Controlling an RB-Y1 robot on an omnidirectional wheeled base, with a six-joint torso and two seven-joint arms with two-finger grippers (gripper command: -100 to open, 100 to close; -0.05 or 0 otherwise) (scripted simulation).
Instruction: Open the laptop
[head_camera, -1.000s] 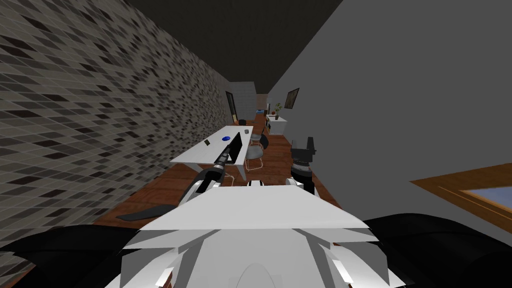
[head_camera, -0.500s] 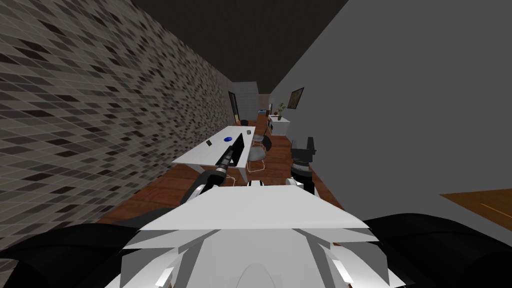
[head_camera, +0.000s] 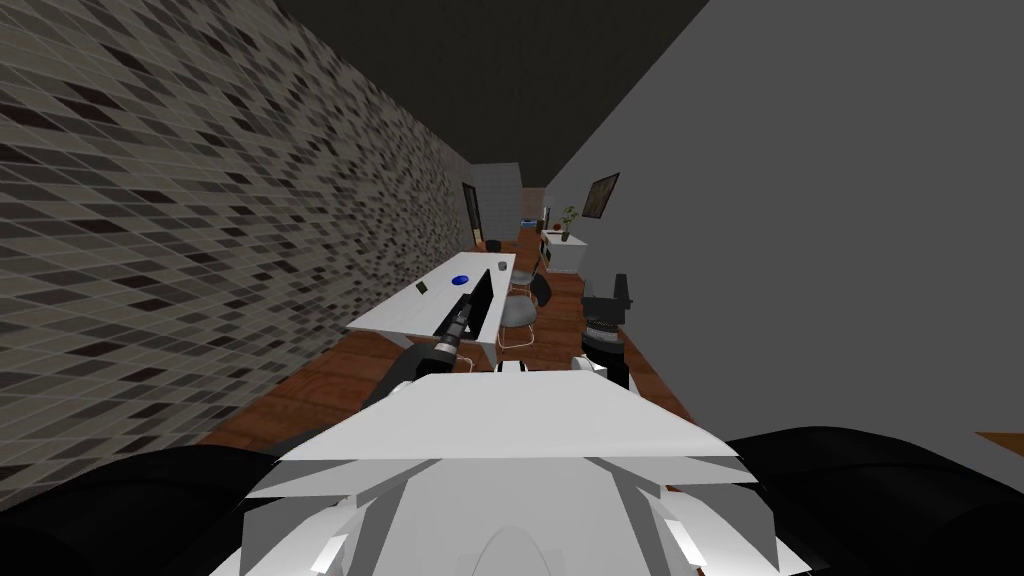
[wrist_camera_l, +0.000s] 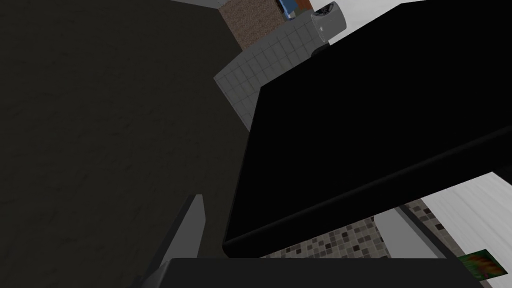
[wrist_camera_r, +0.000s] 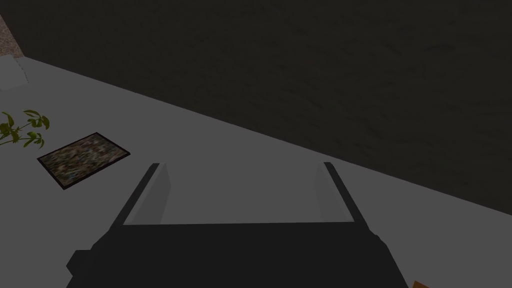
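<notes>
- In the head view the left gripper (wrist_camera_l: 297, 202) is hard to make out. Its forearm reaches over the near end of the white table (head_camera: 415, 305), and the hand is lost against the black laptop (head_camera: 482, 297).
- In the left wrist view the laptop's lid is one flat black slab, cut off at the frame on one side. No screen or keys can be made out on it, and the base is hidden behind it.
- One of the left fingers (wrist_camera_l: 194, 225) shows in full. The other is partly covered by the lid's lower edge.
- Those two fingers stand apart and are not closed on anything.
- The lid's rounded edge crosses the gap between them, just above the dark gripper body. Its corner lies just beside the fully visible finger without touching it.
- I cannot tell whether the half-hidden finger touches the lid.
- The laptop stands on the near half of the table, at the long edge on the chair's side, with its lid raised steeply.
- Farther along the table lies a blue object (head_camera: 460, 280). A small card (head_camera: 422, 287) sits toward the table's wall-side edge, and a grey cup (head_camera: 502, 266) stands near its far end.
- A grey chair (head_camera: 518, 312) sits just beside the table's long edge.
- The right gripper (wrist_camera_r: 242, 192) is held up well apart from the table, on the chair's side. Its fingers are spread wide with nothing between them.
</notes>
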